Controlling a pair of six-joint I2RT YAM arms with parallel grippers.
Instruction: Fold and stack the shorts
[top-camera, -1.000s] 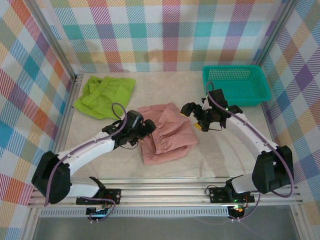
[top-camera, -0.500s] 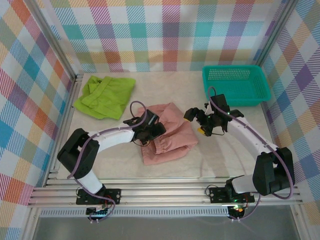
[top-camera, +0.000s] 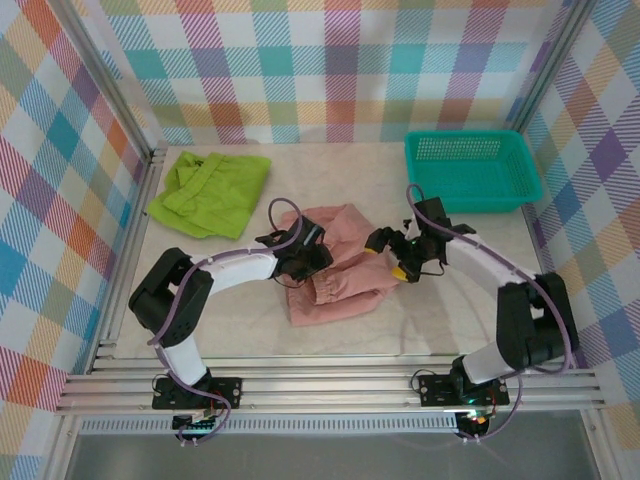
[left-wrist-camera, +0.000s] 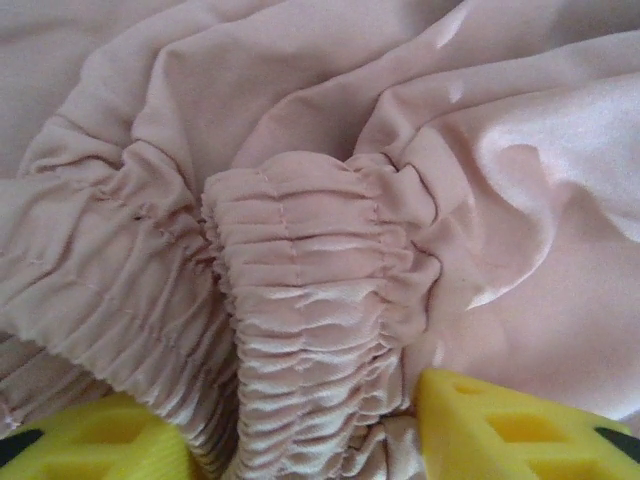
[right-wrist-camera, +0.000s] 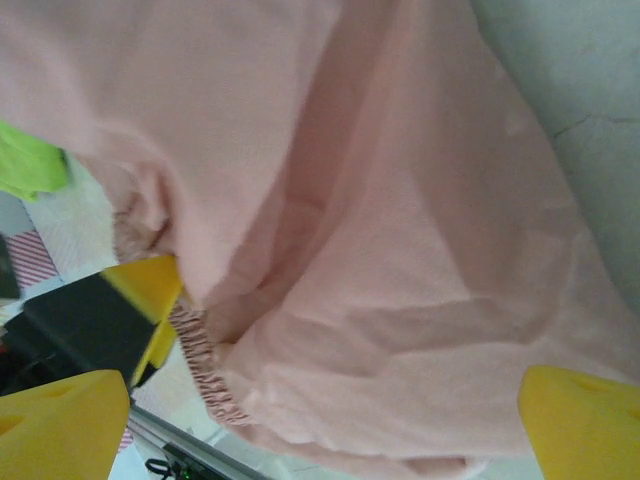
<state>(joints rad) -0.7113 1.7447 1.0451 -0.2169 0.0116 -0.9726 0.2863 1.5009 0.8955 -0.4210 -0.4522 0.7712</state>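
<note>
Dusty salmon-pink soft fabric shorts (top-camera: 340, 290) lie crumpled mid pale table (top-camera: 440, 310); light, limp, probably slippery, so best taken at the gathered elastic waistband (left-wrist-camera: 310, 270), which the left gripper (left-wrist-camera: 300, 420) straddles half-closed (firm pinch: cannot tell), while the right gripper (right-wrist-camera: 325, 420) gapes wide and empty over the cloth's edge.

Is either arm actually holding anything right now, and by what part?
Left jaws straddle the waistband of the pink shorts; whether gripped cannot be told. Right jaws open, holding nothing.

White arm links (top-camera: 235, 272), black joints (top-camera: 170, 300), purple cables (top-camera: 283, 204), yellow pincer fingertips (left-wrist-camera: 510, 430).
</note>
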